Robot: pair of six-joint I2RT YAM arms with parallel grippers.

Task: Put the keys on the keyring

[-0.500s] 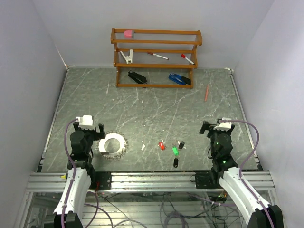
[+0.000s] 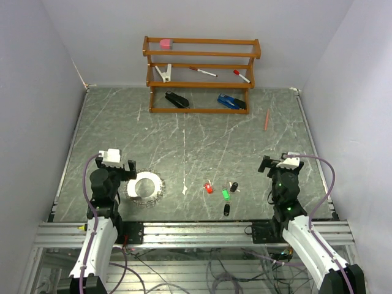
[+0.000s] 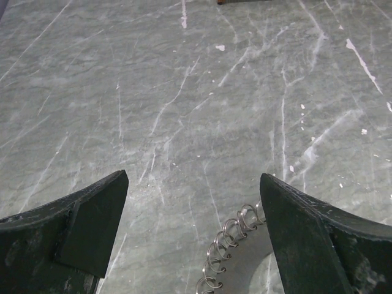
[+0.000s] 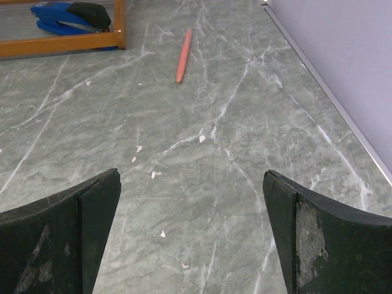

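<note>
The keyring (image 2: 147, 187), a large silvery ring with a beaded rim, lies flat at the near left; part of its coiled rim shows in the left wrist view (image 3: 229, 245). My left gripper (image 2: 127, 170) is open and empty, just left of and above the ring's far edge. The keys lie loose near the front middle: a red one (image 2: 209, 188), a green one (image 2: 225, 195), a black one (image 2: 233, 186) and another black one (image 2: 226, 210). My right gripper (image 2: 266, 165) is open and empty, over bare table to the right of the keys (image 4: 193, 202).
A wooden rack (image 2: 201, 75) stands at the back with red-capped markers, a black stapler (image 2: 176, 99) and a blue stapler (image 2: 231, 101). An orange pencil (image 2: 267, 119) lies at the right back, also in the right wrist view (image 4: 182, 55). Walls close both sides.
Both arms have shifted only slightly; the right gripper is at practically the same height in the top view. The keys and keyring have not moved.
</note>
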